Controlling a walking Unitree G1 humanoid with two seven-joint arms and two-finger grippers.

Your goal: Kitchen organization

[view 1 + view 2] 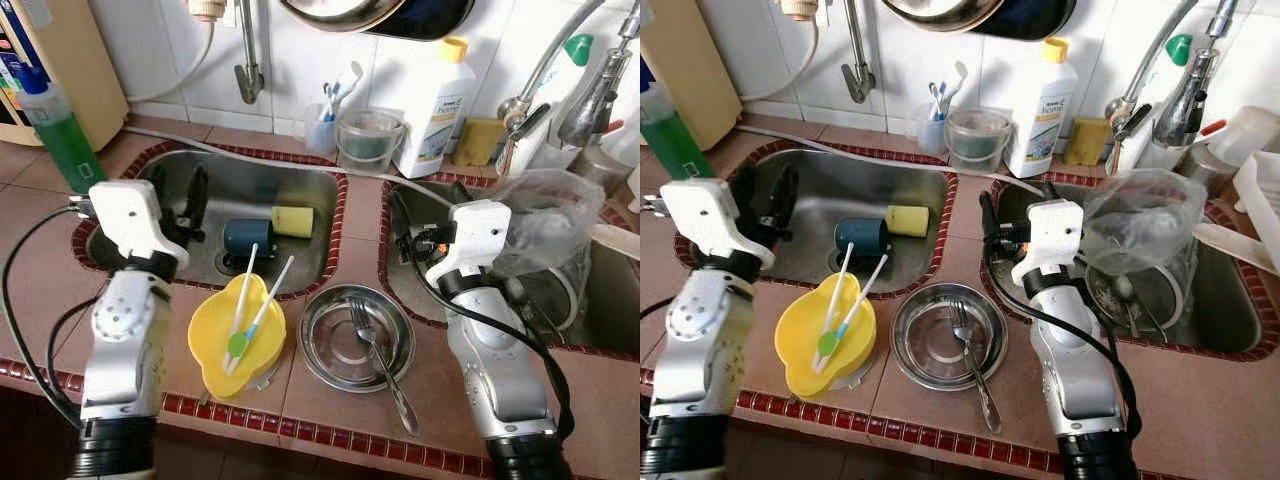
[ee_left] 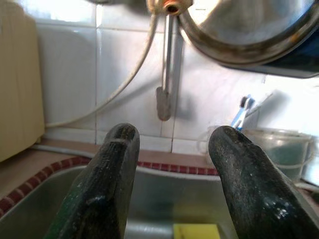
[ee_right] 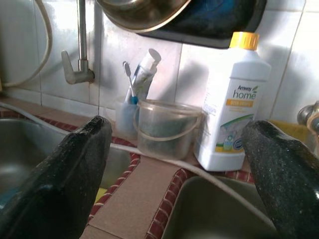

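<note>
2 sinks, 1 yellow bowl, 1 steel bowl, 1 fork.

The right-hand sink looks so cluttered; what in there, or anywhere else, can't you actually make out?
- Right sink: its contents sit under a crumpled clear plastic bag, so head views show little beyond a spoon.
- Hanging pan: cut off by the top edge.
- Green bottle: its label is too small to read.
- White bottle: small print too tiny to read in the right wrist view.
- Left sink floor behind the left hand: partly hidden by the arm.
</note>
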